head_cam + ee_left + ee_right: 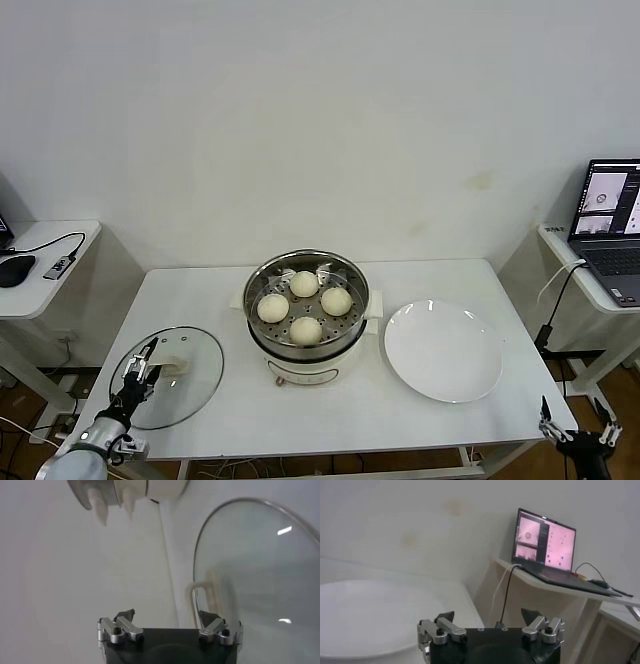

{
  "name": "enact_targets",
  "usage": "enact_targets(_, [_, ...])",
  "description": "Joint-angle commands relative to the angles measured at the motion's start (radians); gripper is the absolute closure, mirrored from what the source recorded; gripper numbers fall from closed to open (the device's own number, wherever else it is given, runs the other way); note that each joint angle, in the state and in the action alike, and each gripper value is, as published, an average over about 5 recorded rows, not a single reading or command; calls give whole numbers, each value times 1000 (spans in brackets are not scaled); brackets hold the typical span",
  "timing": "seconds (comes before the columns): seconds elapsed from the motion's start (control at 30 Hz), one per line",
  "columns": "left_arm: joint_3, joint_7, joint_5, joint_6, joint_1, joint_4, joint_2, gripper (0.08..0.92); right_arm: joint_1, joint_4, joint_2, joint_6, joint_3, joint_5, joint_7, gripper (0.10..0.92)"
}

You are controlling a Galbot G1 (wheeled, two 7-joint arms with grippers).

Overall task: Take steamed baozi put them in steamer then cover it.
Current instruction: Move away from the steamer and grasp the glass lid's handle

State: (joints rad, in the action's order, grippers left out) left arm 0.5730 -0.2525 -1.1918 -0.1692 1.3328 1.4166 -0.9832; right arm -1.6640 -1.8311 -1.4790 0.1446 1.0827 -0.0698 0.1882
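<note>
The white surface (220,400) carries the steamer (306,315) at its middle, its base partly hidden under the pot. The cover (172,375) lies flat to the robot's left. Four steamed baozi (304,284) sit on the steamer's tray. The left gripper (140,372) hangs over the cover, jaws wide and empty. The right gripper (577,422), cut off at the frame corner, is off the surface, jaws wide.
</note>
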Motion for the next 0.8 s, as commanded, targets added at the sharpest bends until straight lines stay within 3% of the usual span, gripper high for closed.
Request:
enact_targets(0.03, [-35, 7, -2, 0, -100, -93, 9, 177, -11, 7, -9, 9, 7, 13, 3, 203])
enact_targets(0.37, [-56, 12, 33, -6, -146, -157, -3, 208, -19, 7, -14, 10, 2, 25, 13, 203])
enact_targets(0.8, [-60, 0, 91, -20, -146, -176, 3, 572, -13, 5, -21, 7, -22, 48, 14, 203])
